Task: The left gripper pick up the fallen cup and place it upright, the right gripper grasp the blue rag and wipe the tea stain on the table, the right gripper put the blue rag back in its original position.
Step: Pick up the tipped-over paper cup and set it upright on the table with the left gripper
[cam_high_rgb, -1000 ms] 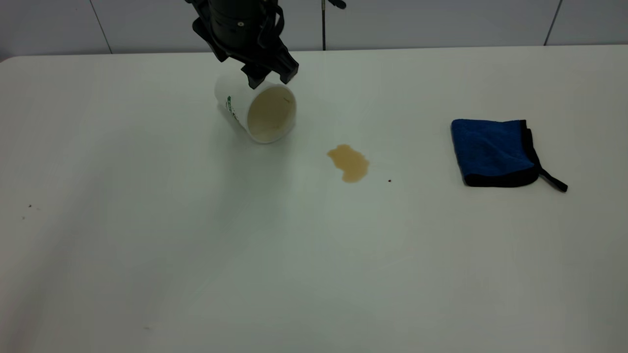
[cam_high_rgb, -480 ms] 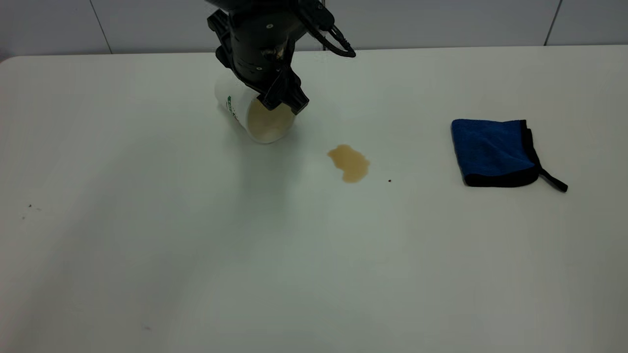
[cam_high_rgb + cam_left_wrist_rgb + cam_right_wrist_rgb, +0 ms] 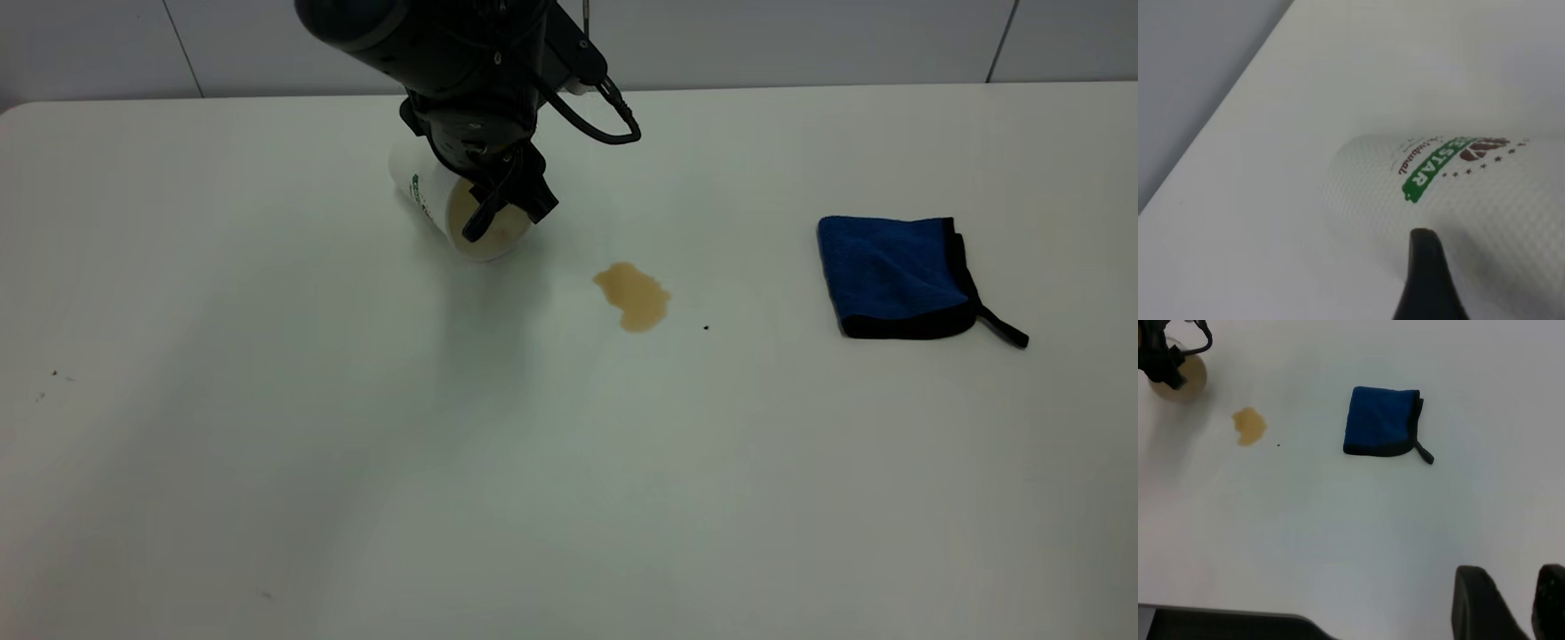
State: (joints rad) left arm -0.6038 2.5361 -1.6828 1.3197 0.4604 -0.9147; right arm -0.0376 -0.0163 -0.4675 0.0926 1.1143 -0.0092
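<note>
A white paper cup (image 3: 422, 191) with a green logo lies on its side at the back of the table, its tea-stained mouth facing front right. My left gripper (image 3: 508, 213) is open and low over the mouth, one finger across the opening and one beside the rim. In the left wrist view one finger (image 3: 1425, 280) rests against the cup's wall (image 3: 1458, 193). A brown tea stain (image 3: 633, 296) lies to the right of the cup. The folded blue rag (image 3: 893, 276) with black trim lies at the right. My right gripper (image 3: 1515, 577) hovers high, far from the rag (image 3: 1379, 420), with a narrow gap between its fingers.
The white table (image 3: 569, 489) runs to a grey tiled wall at the back. A small dark speck (image 3: 706, 327) lies right of the stain, and tiny specks sit at the far left (image 3: 53, 374). The table's near edge shows in the right wrist view (image 3: 1218, 613).
My left gripper has come down from above the cup onto its mouth, and the arm now covers more of the cup. The cup, stain and rag have not moved.
</note>
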